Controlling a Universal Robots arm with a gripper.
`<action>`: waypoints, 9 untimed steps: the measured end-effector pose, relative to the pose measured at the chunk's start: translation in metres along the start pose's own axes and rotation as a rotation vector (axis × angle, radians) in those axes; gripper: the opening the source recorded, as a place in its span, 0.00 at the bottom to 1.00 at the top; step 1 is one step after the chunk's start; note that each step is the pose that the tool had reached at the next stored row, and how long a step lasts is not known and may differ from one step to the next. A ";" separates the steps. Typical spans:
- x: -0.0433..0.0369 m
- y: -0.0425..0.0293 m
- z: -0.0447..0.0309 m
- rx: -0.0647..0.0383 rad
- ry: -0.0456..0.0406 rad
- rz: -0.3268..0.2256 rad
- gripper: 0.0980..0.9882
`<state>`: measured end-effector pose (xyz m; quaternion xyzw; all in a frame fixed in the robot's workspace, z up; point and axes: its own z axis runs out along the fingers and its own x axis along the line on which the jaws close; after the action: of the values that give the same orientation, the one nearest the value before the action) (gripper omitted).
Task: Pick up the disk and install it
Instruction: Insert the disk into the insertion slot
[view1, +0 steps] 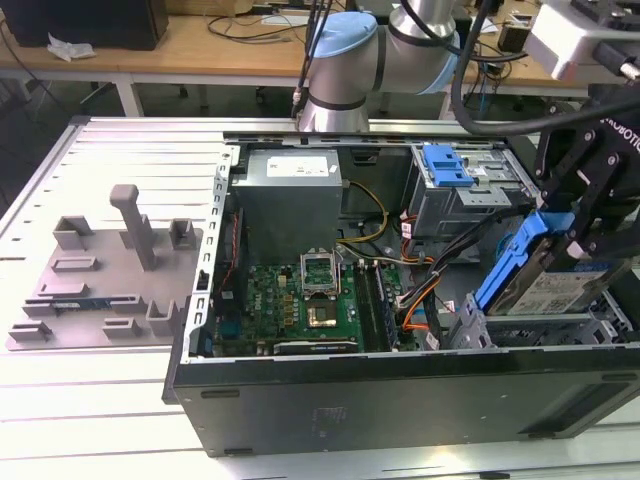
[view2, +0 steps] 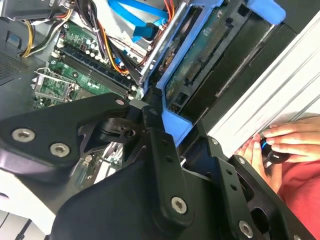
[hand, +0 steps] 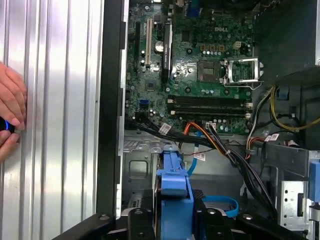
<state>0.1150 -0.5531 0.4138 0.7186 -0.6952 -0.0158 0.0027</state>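
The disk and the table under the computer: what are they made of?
The disk looks like bare silvery metal with a paper label, framed in glossy blue plastic rails. The table seems brushed aluminium: pale, ribbed, softly reflective.

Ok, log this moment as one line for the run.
gripper: shut on disk | disk: tilted, lower end at drive bay | computer case: open

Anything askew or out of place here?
The disk, gripped by the pincer, hangs slanted over the drive cage at the exterior view's right, not seated flat. Also, in the first wrist view a person's hand rests on the ribbed table beside the case, close to the work.
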 end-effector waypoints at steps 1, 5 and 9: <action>0.0002 0.0000 0.0003 0.000 -0.0003 0.000 0.39; 0.0009 0.0000 0.0006 0.000 -0.0001 0.000 0.39; 0.0009 0.0000 0.0006 0.000 0.0005 0.000 0.39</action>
<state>0.1150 -0.5540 0.4132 0.7186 -0.6952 -0.0156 0.0029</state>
